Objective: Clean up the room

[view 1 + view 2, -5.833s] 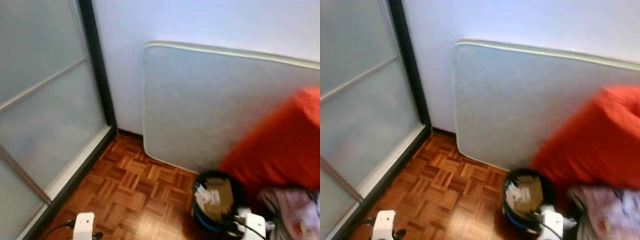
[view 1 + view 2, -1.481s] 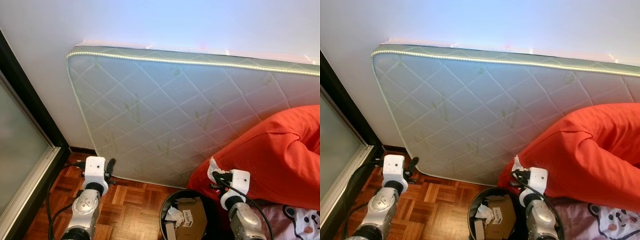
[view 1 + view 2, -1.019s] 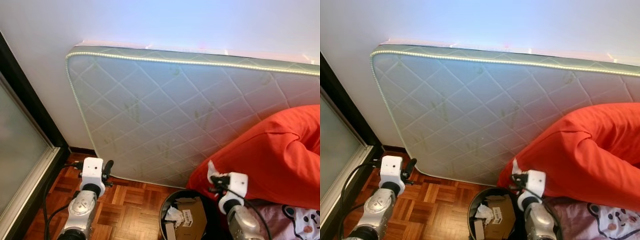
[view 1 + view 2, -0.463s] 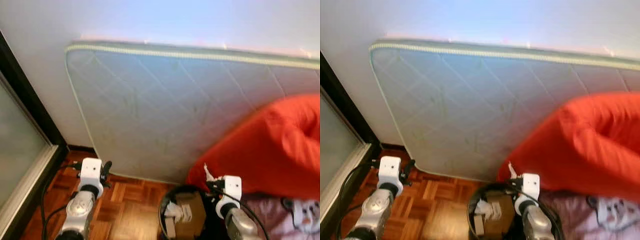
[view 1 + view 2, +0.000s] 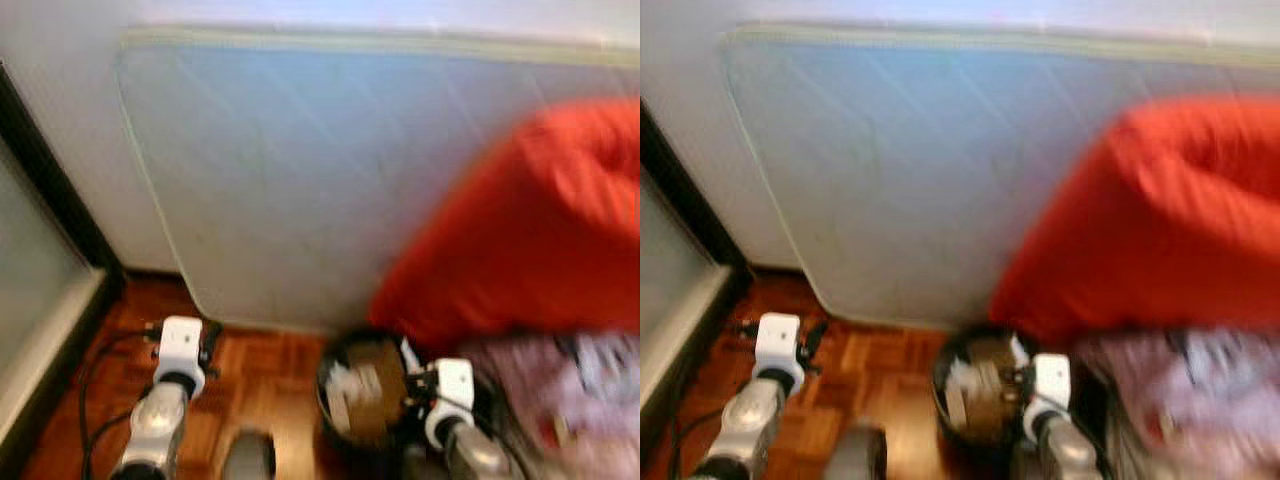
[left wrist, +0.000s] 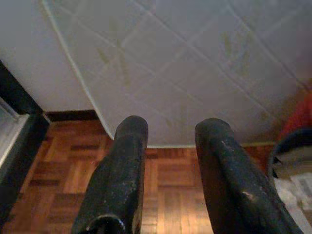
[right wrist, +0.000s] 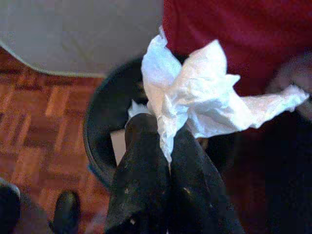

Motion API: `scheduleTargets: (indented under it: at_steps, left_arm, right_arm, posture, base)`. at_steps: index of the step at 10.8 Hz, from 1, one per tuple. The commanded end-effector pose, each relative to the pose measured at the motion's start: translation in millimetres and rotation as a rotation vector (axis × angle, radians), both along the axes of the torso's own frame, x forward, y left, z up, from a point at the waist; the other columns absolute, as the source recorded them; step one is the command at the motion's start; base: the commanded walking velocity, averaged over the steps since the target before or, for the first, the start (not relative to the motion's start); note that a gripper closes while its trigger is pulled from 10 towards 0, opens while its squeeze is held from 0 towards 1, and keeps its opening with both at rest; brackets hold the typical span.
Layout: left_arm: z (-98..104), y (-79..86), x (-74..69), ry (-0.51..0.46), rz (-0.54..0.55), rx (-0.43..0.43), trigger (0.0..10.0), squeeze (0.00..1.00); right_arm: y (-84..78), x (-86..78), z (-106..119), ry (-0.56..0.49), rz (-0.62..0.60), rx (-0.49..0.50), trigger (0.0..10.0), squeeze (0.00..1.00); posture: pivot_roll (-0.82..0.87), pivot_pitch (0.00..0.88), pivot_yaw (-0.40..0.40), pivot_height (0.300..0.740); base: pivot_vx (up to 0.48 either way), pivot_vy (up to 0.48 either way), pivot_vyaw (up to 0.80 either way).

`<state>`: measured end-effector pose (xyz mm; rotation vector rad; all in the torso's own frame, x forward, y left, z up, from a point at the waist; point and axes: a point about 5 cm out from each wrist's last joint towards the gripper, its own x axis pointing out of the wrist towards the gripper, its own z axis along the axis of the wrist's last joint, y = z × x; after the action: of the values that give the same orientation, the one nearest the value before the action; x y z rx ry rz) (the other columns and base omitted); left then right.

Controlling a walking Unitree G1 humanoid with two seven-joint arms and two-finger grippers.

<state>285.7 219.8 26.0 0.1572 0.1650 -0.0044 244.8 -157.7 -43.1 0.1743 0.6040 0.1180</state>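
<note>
The right gripper point(image 7: 163, 141) was clenched on a crumpled white tissue point(image 7: 204, 100), its two black fingers point(image 7: 141, 165) pressed together with the paper bunched out past their tips. In the right wrist view the tissue hung over the open mouth of a black bin point(image 7: 100, 146), which stood on the parquet floor point(image 7: 34, 122) at the foot of a mattress point(image 5: 290, 170). The bin already held a piece of brown cardboard point(image 5: 365, 395) and some white scraps. In the blurred head views the right gripper showed at the bin's right rim, near the robot. The left gripper point(image 6: 168, 139) was released, its fingers point(image 6: 124, 165) apart and holding nothing, and it pointed at the floor and the lower left corner of the mattress; in the head views it sat to the left of the bin and well apart from it. The mattress stood on edge against the far wall point(image 5: 60, 120). A large red cushion point(image 5: 530, 220) leaned against it on the right, just beyond the bin, with pale pink printed fabric point(image 5: 590, 390) lying below it at the near right. A dark door frame point(image 5: 50, 190) ran down the left side of the scene.
</note>
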Motion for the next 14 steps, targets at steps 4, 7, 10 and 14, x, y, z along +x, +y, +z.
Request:
scheduleTargets:
  at_steps: [4,7,10,14]
  left_arm:
    - [7.7,3.2,5.9,-0.02,0.012,0.001,10.0,0.0]
    - [10.4,1.1,9.0,-0.026,0.011,0.0,10.0,0.0]
    - [12.1,2.4,10.3,-0.027,0.019,0.0,10.0,0.0]
    - [10.2,5.4,7.0,-0.019,0.017,0.001,10.0,0.0]
  right_arm:
    - [13.0,-0.3,-3.3,0.061,0.064,-0.009,10.0,0.0]
    - [18.3,11.6,5.4,0.023,0.08,-0.012,10.0,0.0]
    - [20.3,11.5,4.3,0.044,0.075,-0.013,10.0,0.0]
    - [18.1,5.6,-0.2,0.062,0.063,-0.022,10.0,0.0]
  posture:
    - [0.24,0.174,-0.044,0.627]
    - [0.25,0.201,-0.042,0.627]
    - [0.27,0.215,-0.04,0.627]
    - [0.26,0.222,-0.036,0.627]
  base:
    - [0.0,0.0,0.0]
    - [0.0,0.0,0.26]
    - [0.0,0.0,0.26]
    - [0.0,0.0,0.0]
